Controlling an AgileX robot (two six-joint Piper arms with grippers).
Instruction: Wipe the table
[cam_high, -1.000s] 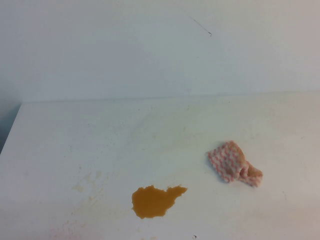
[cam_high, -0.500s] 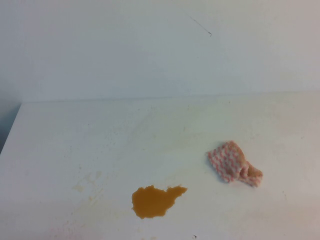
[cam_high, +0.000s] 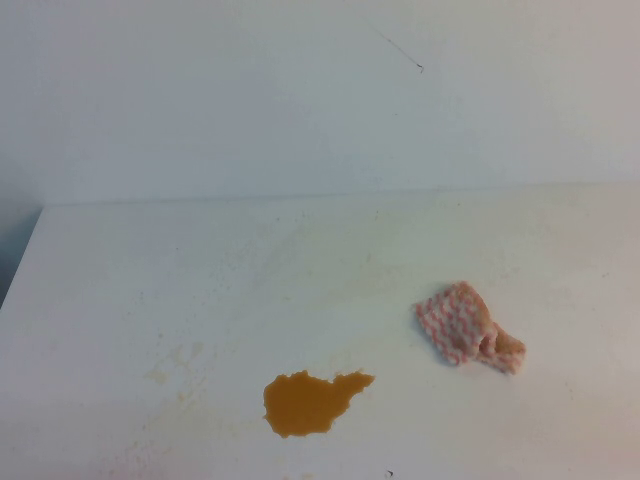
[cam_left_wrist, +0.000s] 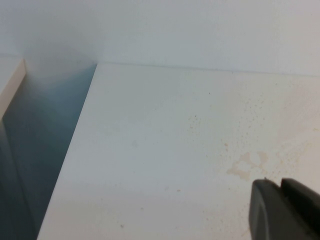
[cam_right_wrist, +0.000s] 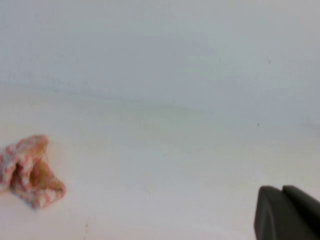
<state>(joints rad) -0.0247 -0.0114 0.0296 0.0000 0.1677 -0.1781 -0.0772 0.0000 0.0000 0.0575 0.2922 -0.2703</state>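
a plain white wall (cam_high: 300, 100) stands at the back, marked by a thin dark scratch (cam_high: 418, 66) toward its right.

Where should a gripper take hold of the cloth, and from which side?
Pinch the cloth by its raised pink hump, from straight above: it lies bunched on the table, so folds stand up. The right gripper, shut, is nearest the cloth; the left gripper, shut, is by the table's left edge.

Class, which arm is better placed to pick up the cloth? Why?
Probably right. The cloth lies on the right of the table, in view of the right hand; the left hand hangs by the left edge.
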